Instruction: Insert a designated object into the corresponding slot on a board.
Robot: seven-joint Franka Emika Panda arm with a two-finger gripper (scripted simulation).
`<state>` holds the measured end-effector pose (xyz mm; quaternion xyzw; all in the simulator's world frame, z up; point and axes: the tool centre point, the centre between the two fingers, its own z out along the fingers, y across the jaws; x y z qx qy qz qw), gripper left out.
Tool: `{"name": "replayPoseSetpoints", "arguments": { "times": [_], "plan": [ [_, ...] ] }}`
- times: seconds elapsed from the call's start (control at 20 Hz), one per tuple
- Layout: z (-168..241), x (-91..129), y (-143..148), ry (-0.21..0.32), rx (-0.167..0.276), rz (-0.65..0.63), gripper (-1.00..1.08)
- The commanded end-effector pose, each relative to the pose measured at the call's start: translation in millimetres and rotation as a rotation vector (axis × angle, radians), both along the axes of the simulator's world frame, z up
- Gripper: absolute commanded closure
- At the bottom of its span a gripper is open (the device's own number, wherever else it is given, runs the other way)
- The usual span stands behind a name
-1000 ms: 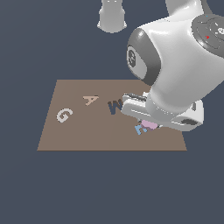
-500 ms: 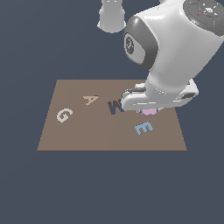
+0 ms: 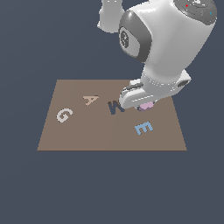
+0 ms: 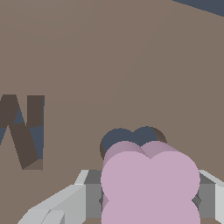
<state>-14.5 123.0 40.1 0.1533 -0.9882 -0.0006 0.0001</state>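
The pale-pink lobed piece [image 4: 150,183] fills the wrist view between my fingers [image 4: 70,199], held just above the brown board [image 4: 109,57]. My gripper [image 4: 150,201] is shut on it. Just past the piece lies the dark flower-shaped slot [image 4: 131,138], partly covered by it. In the exterior view the pink piece [image 3: 146,106] peeks out under the white hand, to the right of the dark M-shaped cutout [image 3: 115,106]. The gripper [image 3: 144,105] itself is in view at the end of the arm.
On the board [image 3: 87,135] lie a white G [image 3: 64,115], a tan A [image 3: 90,100] and a light-blue E [image 3: 143,127]. The M-shaped cutout [image 4: 22,129] shows beside the slot in the wrist view. The bulky arm [image 3: 162,48] hangs over the board's far right part.
The arm has carried the pink piece away from the E toward the board's far side, near the M-shaped cutout. The blue E is now uncovered.
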Motion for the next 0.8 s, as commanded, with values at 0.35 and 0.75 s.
{"name": "replayPoseSetpoints", "arguments": {
  "times": [0.35, 0.75],
  "plan": [
    [0, -7, -4, 0.000, 0.000, 0.067, 1.08],
    [-10, -6, -5, -0.001, 0.000, 0.067, -0.92]
  ]
}}
